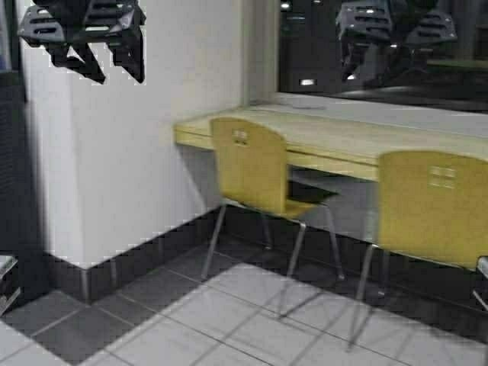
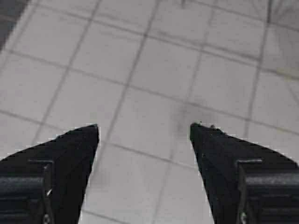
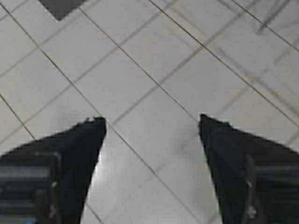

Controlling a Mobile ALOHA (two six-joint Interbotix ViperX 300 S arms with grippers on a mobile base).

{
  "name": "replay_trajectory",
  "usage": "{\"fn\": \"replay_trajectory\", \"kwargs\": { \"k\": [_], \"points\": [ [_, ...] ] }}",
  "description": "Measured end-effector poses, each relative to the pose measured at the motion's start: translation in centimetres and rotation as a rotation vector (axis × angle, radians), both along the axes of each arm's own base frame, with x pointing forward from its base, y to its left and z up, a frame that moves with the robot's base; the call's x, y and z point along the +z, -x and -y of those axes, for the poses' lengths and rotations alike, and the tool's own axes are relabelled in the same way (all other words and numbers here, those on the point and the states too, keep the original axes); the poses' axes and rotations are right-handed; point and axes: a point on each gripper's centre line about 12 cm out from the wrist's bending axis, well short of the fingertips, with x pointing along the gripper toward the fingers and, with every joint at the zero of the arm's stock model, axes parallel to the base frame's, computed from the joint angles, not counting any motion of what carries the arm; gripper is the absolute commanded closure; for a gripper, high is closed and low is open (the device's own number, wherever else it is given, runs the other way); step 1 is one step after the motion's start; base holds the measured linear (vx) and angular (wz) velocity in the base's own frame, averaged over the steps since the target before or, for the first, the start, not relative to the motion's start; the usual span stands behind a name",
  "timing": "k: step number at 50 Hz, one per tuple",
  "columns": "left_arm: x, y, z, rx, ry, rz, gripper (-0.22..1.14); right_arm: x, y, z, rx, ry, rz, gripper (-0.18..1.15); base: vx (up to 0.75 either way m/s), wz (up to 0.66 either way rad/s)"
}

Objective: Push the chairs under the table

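Observation:
Two yellow-tan chairs stand at the table (image 1: 343,137), a long pale-wood counter under a window. The left chair (image 1: 252,164) has its seat partly under the counter edge, and its backrest stands out from the edge. The right chair (image 1: 435,202) stands farther out on the floor, cut off by the picture's right edge. My left gripper (image 1: 114,72) hangs high at the upper left, well short of the chairs. My right gripper (image 1: 381,53) is raised at the upper right. In the wrist views the left gripper (image 2: 145,128) and the right gripper (image 3: 153,121) are both open over bare floor tiles, holding nothing.
A white wall corner (image 1: 130,152) with dark tile skirting juts out left of the counter. A dark window (image 1: 427,76) runs above the counter. A metal object (image 1: 6,278) shows at the left edge. Pale floor tiles (image 1: 229,320) lie between me and the chairs.

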Motion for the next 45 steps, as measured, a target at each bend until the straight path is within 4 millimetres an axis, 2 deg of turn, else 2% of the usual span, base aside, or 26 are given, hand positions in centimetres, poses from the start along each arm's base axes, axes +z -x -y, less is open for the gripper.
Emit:
{"fn": "replay_trajectory", "kwargs": {
  "k": [16,34,45],
  "points": [
    [-0.3,0.0,0.2,-0.002,0.003,-0.013,-0.02,-1.1,-0.2,0.2,-0.007,0.011,-0.032,0.03,-0.27,-0.39],
    [-3.8,-0.1,1.2,-0.02,-0.036,-0.148,-0.02,-1.3,-0.1,-0.1,0.01,0.024,-0.036,0.03,-0.29,-0.26],
    [-3.6,-0.1,1.7,-0.039,-0.043,-0.166,-0.02,-1.5,0.0,0.0,0.01,0.034,-0.054,0.03,-0.22,-0.2]
  ]
}}
